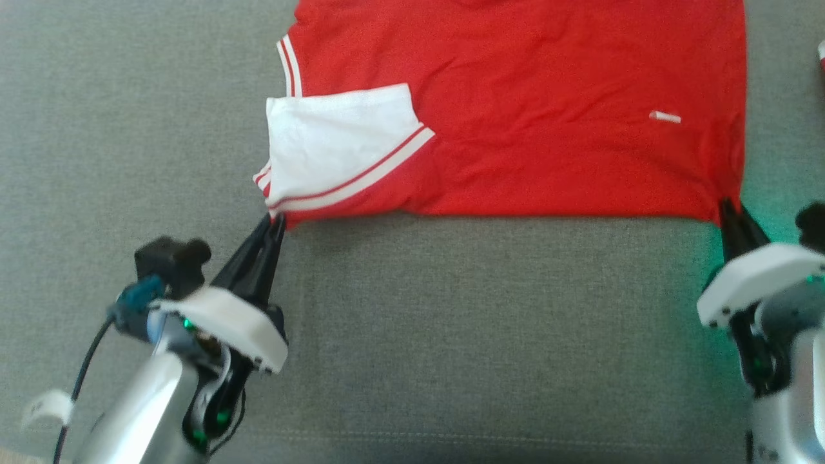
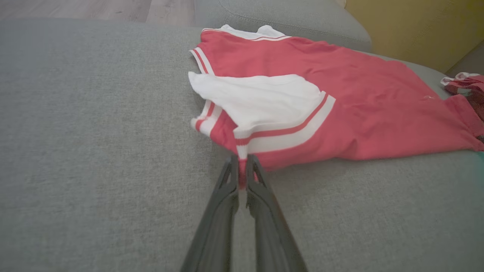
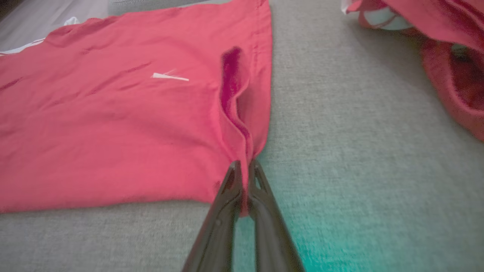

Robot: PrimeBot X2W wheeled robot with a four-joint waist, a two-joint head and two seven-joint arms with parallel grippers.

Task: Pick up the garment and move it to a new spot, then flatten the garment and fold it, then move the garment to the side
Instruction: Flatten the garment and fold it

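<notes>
A red garment (image 1: 548, 116) lies flat on a grey cushion (image 1: 451, 322), spread from the centre toward 12 and 2 o'clock. A white sleeve (image 1: 335, 148) with red-and-white striped trim is folded over its 9 o'clock end, and a small white mark (image 1: 665, 117) sits near its 3 o'clock end. From 8 o'clock the left pincer (image 1: 277, 222) reaches up, fingers pressed together on the garment's near corner below the sleeve. At 4 o'clock the right pincer (image 1: 727, 207) pinches the other near corner.
</notes>
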